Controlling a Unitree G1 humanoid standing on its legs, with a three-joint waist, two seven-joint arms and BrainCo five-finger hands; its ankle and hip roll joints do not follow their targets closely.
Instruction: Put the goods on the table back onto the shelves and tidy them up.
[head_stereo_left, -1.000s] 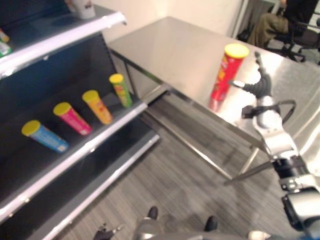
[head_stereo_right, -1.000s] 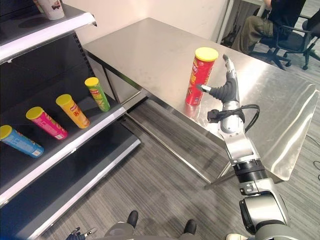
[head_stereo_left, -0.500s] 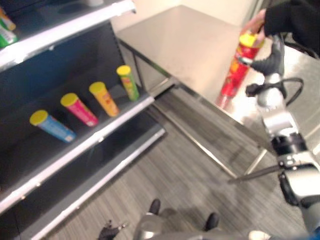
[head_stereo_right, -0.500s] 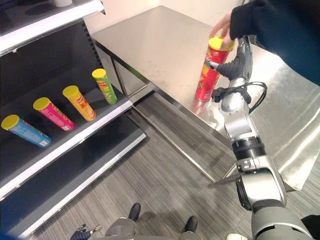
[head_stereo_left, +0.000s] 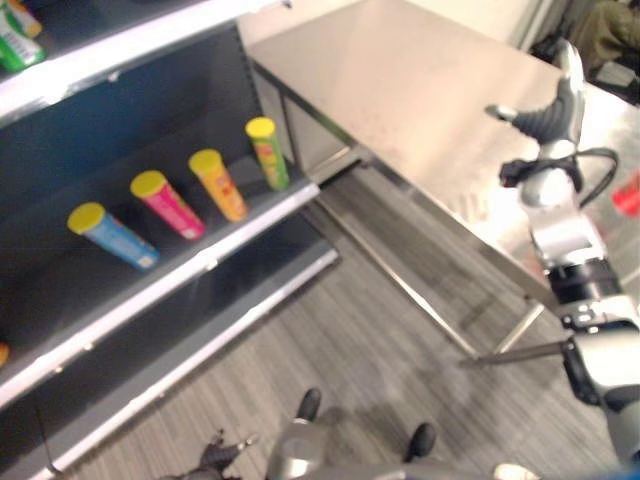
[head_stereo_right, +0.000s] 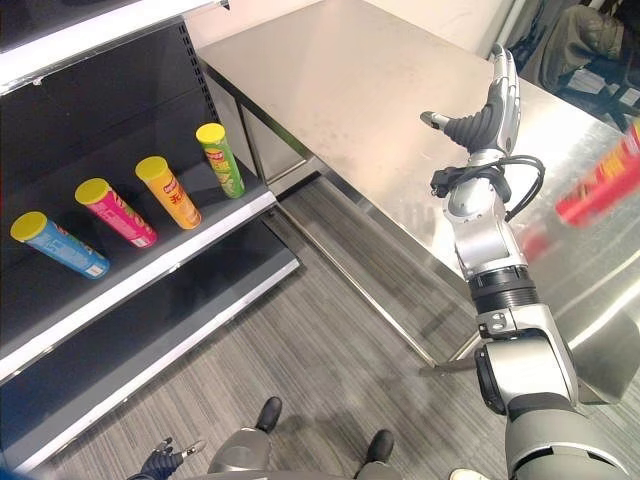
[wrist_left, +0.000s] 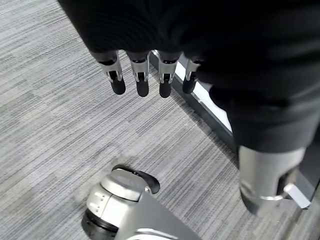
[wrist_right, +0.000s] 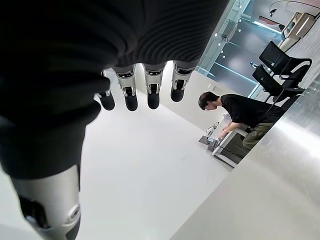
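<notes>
- Grey wood-grain floor (head_stereo_right: 330, 340) runs between a dark shelving unit on the robot's left and a steel surface (head_stereo_right: 350, 90) ahead and to its right.
- Middle shelf (head_stereo_right: 150, 270): four yellow-lidded tubes stand side by side with their lids on top, namely a blue tube (head_stereo_right: 60, 245), a pink tube (head_stereo_right: 115, 212), an orange tube (head_stereo_right: 168, 192) and a green tube (head_stereo_right: 220, 160). They are spaced apart and do not touch.
- Upper shelf (head_stereo_left: 130, 45): a green item (head_stereo_left: 20, 50) sits at the left edge of the left eye view; its kind cannot be told.
- Red tube (head_stereo_right: 600, 190): appears as a blurred red streak over the right-hand part of the surface, near the right edge of the head views. It lies well to the right of the right robot hand and is not in contact with it. Whether it rests on the surface or is above it cannot be told.
- Right robot hand (head_stereo_right: 490, 110): raised above the surface with its fingers straight and pointing upward, its thumb spread out toward the shelves. It holds nothing. In its own wrist view the fingers (wrist_right: 131, 95) hang straight in a row, with a pale wall behind them.
- Left robot hand (wrist_left: 150, 60): hangs over the floor beside the base of the shelving unit, fingers (wrist_left: 141, 80) straight and relaxed, holding nothing.
- Background: a seated person (wrist_right: 235, 112) in a dark top leans over a desk beyond the surface, beside dark office chairs (wrist_right: 280, 70).
</notes>
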